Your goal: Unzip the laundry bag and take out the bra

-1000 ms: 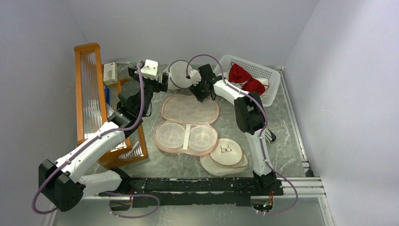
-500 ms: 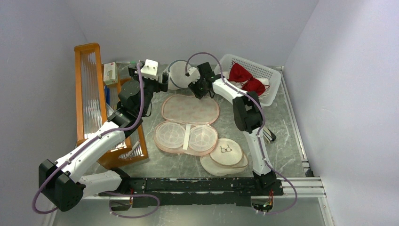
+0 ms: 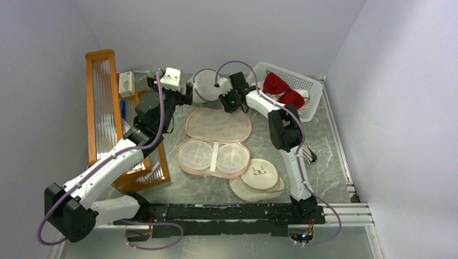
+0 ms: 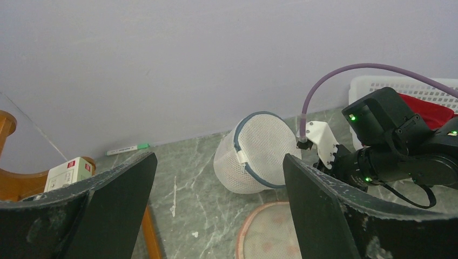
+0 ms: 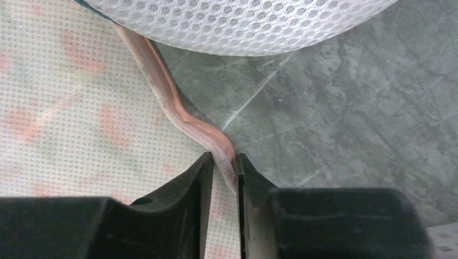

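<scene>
Laundry bag [image 3: 219,125] at worktop [image 3: 324,156] centre, unzipped, 2 halves spread flat. Bra [image 3: 281,89] lies in basket [image 3: 291,73], far right corner. Right gripper [image 5: 222,162] pinches bag's pink trim [image 5: 162,70] at far edge. Left gripper [image 3: 188,94] wide open, empty. Task judged essentially done; release remains.

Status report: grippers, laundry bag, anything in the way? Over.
Left gripper open, empty. Right gripper pinching laundry bag at pink trim. Bra in basket. Mesh bag close behind the pinch.
</scene>
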